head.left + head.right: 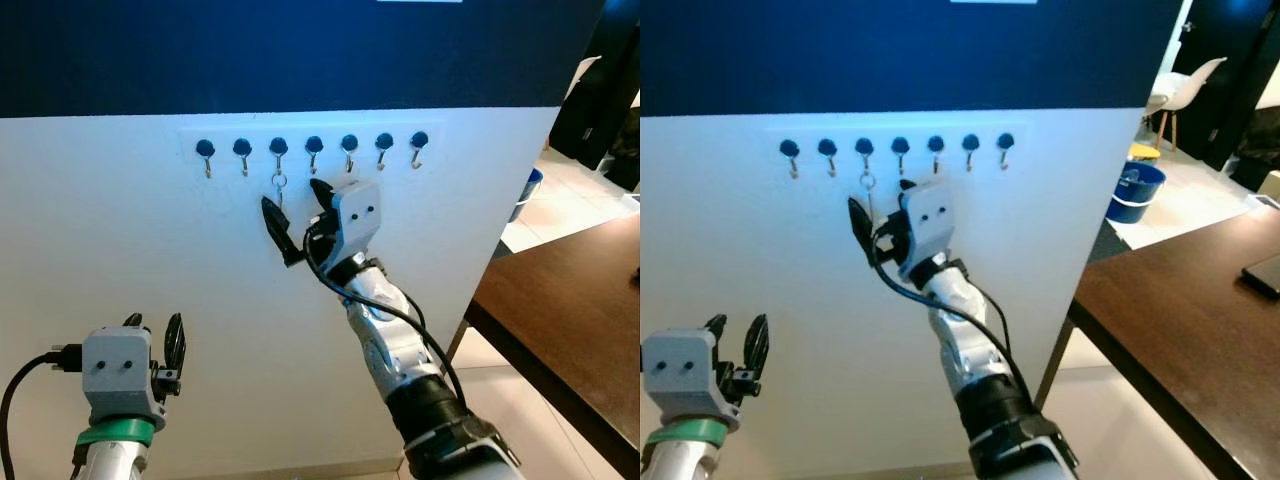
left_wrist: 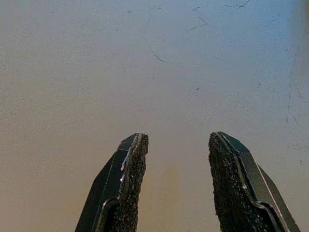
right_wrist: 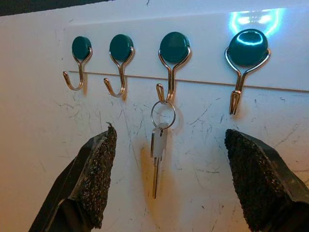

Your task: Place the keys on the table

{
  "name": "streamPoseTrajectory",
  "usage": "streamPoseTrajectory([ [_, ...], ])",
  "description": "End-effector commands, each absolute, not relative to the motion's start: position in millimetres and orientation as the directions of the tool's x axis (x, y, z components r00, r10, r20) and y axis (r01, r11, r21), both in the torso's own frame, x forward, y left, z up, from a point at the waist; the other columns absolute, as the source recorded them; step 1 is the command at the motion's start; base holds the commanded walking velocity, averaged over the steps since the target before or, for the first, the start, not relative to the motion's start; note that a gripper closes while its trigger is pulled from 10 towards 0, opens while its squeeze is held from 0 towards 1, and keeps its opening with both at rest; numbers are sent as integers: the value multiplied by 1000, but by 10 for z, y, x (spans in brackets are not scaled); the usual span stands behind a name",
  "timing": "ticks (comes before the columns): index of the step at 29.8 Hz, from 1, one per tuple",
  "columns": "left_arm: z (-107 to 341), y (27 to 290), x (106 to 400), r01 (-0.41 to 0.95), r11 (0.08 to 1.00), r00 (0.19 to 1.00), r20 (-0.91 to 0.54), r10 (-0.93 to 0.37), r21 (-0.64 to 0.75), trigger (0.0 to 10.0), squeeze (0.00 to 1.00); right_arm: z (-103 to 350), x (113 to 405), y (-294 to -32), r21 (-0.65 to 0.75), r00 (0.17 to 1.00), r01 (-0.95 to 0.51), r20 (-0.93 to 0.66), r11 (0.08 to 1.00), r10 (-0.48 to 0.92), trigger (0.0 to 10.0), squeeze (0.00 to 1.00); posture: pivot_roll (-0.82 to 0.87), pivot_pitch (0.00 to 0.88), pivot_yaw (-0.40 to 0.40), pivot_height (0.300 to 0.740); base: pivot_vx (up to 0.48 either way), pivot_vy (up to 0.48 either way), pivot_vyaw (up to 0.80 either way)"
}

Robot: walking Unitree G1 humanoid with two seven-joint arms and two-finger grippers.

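Between spread right-gripper (image 3: 169,179) jaws, hanging keys (image 3: 158,147)

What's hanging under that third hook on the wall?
A key ring with a key hangs from the third hook, flat against the white wall. The open right gripper frames it. Any second key behind is hidden.

A row of teal round-capped brass-coloured wire hooks (image 3: 174,58) sits on the scuffed white wall panel (image 1: 150,260), under a dark navy band (image 1: 280,50). From the third hook hangs a silver key on a silver ring (image 3: 158,145). Right of the panel stand a dark brown wooden table (image 1: 1180,320) and a blue bucket (image 1: 1137,190).
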State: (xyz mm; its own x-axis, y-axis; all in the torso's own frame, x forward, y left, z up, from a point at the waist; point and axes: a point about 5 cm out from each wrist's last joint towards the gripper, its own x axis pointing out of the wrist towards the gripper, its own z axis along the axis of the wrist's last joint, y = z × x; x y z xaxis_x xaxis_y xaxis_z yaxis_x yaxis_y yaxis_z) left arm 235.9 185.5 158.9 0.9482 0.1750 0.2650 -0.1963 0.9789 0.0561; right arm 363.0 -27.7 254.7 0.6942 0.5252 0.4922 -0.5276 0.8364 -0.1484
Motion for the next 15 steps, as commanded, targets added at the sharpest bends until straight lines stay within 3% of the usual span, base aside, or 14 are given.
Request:
streamPoseTrajectory([
  [1, 1626, 1850, 2342, -188, 981, 943, 287, 166, 51, 10000, 0, 2555, 3659, -234, -129, 705, -531, 481, 838, 521, 10000, 0, -123, 0, 75, 740, 0, 0, 0],
  [3, 1629, 1845, 2341, -185, 981, 944, 288, 163, 50, 10000, 0, 2548, 3668, -230, -122, 708, -533, 477, 837, 521, 10000, 0, -123, 0, 75, 740, 0, 0, 0],
  [4, 1629, 1843, 2341, -183, 982, 944, 288, 161, 50, 10000, 0, 2544, 3674, -225, -118, 708, -537, 475, 835, 522, 7412, 0, -123, 0, 75, 740, 0, 0, 0],
  [7, 1628, 1842, 2341, -181, 982, 944, 288, 159, 50, 10000, 0, 2540, 3682, -218, -115, 707, -541, 474, 833, 525, 7412, 0, -123, 0, 75, 740, 0, 0, 0],
  [8, 1628, 1842, 2342, -181, 982, 944, 289, 159, 50, 10000, 0, 2541, 3681, -205, -118, 702, -548, 473, 828, 532, 6078, 0, -123, 0, 75, 740, 0, 0, 0],
  [10, 1632, 1843, 2342, -180, 982, 944, 290, 158, 50, 10000, 0, 2543, 3681, -181, -123, 693, -560, 472, 819, 545, 6941, 0, -123, 0, 80, 740, 0, 0, 0],
  [14, 1635, 1844, 2342, -178, 983, 944, 291, 157, 50, 10000, 0, 2543, 3676, -165, -127, 687, -568, 472, 813, 553, 6314, 0, -123, 0, 80, 740, 0, 0, 0],
  [15, 1636, 1843, 2343, -175, 983, 944, 292, 154, 50, 10000, 0, 2532, 3667, -145, -131, 680, -577, 470, 806, 563, 7608, 0, -122, 0, 81, 740, 0, 0, 0],
])
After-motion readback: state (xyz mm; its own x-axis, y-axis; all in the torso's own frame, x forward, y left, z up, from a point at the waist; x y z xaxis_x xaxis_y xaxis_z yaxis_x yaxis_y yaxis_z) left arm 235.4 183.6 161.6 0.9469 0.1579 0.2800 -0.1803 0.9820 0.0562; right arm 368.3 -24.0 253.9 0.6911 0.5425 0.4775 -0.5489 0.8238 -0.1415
